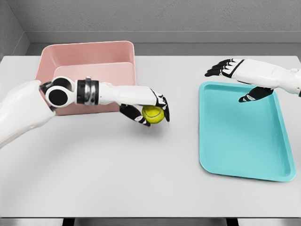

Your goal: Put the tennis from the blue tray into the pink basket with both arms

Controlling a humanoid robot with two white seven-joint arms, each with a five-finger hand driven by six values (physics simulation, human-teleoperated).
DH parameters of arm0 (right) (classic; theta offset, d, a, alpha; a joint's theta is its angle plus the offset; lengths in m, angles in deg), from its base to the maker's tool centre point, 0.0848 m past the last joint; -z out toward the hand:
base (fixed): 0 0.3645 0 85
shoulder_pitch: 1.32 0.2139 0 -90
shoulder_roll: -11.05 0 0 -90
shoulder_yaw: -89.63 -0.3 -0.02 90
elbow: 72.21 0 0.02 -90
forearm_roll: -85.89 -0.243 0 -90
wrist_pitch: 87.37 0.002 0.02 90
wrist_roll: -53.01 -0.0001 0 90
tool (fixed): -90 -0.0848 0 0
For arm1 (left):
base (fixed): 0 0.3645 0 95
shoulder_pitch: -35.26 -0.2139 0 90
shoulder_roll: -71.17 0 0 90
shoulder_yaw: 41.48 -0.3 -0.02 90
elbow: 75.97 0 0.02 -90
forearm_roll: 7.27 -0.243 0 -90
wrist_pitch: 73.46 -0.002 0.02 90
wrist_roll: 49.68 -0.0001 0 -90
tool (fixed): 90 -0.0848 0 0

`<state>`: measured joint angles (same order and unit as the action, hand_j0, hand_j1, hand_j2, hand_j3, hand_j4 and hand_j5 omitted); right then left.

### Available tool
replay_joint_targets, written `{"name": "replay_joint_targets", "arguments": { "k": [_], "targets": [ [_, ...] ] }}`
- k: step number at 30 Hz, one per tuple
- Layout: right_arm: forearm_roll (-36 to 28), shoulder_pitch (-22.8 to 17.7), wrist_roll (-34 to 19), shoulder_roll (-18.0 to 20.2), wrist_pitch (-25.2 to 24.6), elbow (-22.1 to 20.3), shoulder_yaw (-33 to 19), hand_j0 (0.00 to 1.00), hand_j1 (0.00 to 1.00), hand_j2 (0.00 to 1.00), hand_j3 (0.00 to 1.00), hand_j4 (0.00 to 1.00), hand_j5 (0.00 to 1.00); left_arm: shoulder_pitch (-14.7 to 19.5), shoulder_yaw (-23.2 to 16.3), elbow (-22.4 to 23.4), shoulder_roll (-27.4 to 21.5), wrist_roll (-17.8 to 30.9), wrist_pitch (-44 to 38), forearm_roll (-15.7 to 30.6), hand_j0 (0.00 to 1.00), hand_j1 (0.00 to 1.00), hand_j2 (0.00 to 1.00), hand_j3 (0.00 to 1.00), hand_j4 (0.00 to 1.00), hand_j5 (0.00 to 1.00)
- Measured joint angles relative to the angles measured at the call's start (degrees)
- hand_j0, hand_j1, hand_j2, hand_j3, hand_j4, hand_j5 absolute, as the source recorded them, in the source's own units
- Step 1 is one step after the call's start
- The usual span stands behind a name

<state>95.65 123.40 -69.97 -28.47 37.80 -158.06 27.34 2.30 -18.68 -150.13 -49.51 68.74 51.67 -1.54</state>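
Head view: left hand [149,109] curls its dark fingers [134,114] around the tennis ball [153,113], thumb and fingers closing from above and below so the ball sits cupped in the palm. Ball is held above the bare table [141,179], between the pink basket [87,61] and the blue tray [244,132], just off the basket's near right corner. It is out of the tray and not yet in the basket.

Left forearm lies across the basket's front wall, reaching right. Judgement: this arm is the one nearer the basket, so it carries the ball for the drop; it needs to lift and swing back over the rim.

Right hand [235,77] hangs over the far left corner of the tray, fingers spread and relaxed, holding nothing. Judgement: its open pose suits a hand that has no more part in carrying.

Tray holds nothing visible. Basket interior shows no objects.
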Motion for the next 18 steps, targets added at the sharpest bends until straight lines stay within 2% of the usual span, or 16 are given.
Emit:
{"name": "replay_joint_targets", "arguments": {
  "k": [18],
  "targets": [
    [0.3,0.1,0.0,-0.7,0.0,0.7,0.8,1.0,1.0,1.0,1.0,1.0,1.0,0.7,9.0,0.4,-2.6,-0.3,0.0,-0.3,0.6,0.6,0.6,0.6,0.6,0.6]
  ]
}}
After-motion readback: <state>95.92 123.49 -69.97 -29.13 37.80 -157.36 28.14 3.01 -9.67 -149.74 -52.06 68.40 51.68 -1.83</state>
